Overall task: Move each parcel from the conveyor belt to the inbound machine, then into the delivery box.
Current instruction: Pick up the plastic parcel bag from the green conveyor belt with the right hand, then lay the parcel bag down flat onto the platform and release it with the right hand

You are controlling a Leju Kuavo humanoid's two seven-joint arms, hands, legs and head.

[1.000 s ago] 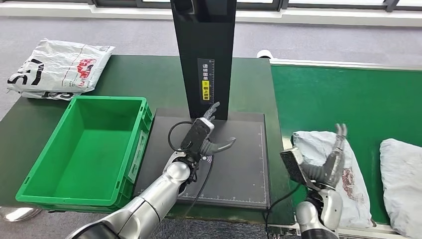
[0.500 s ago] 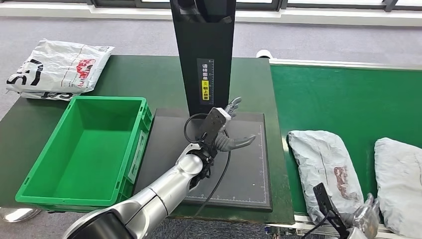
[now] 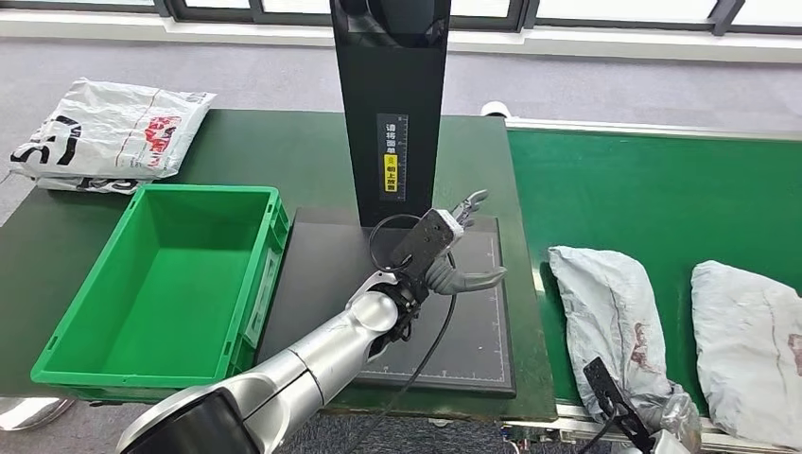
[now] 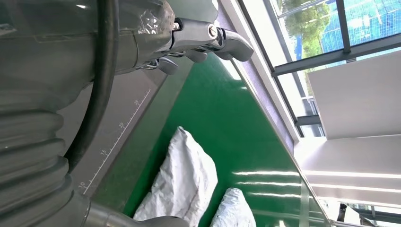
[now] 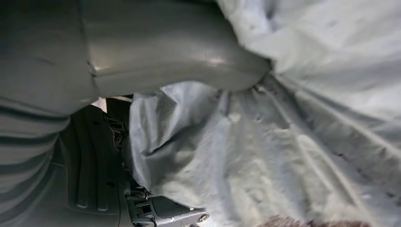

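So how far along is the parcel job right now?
Early on. The green box holds nothing and the machine's black plate is bare. Two grey parcels still lie on the belt. The right hand is at the near end of the nearer parcel, thumb pressed into it; a firm grip is unclear. The left hand hovers open over the plate.

A dark green counter (image 3: 255, 151) stood on grey carpeted floor (image 3: 246, 66). Windows (image 4: 326, 33) ran along the far wall, daylight glaring off a white wall panel (image 4: 359, 94) beside them.
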